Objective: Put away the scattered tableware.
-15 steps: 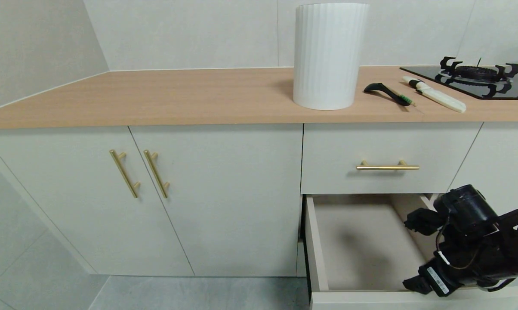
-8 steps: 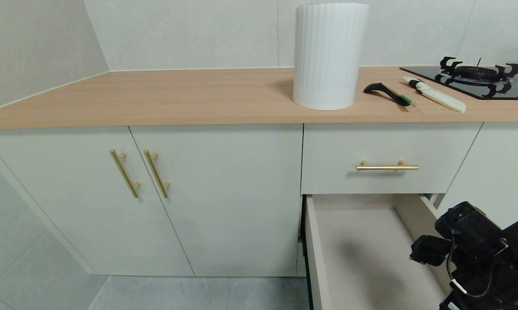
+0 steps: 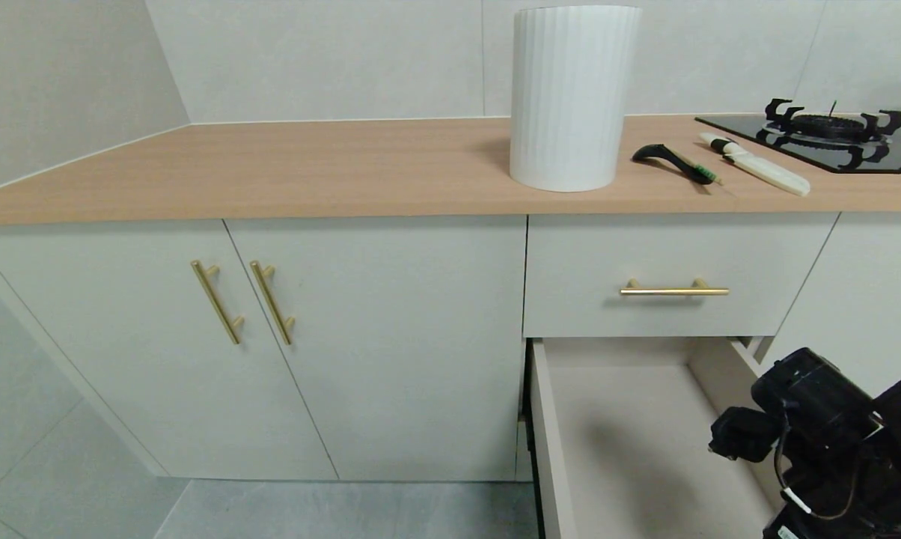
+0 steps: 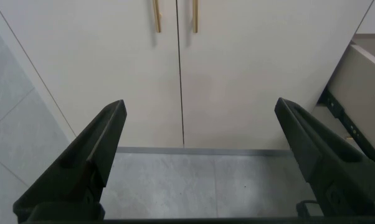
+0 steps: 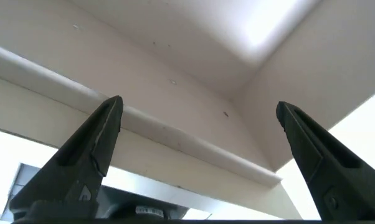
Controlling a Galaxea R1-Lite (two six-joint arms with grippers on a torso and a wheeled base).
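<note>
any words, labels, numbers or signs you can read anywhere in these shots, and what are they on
No text can be read in any view.
White ribbed container, black-handled tool, white knife: no print shows.
Cabinet doors, open drawer: plain.
Right arm, small white patch: too small to tell whether it bears print.

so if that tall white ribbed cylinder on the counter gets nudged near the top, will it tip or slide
The white ribbed cylinder stands taller than it is wide, so a push near the top would probably tip it; low down it would more likely slide on the smooth counter. Its ribbed wall may give some grip.
</note>
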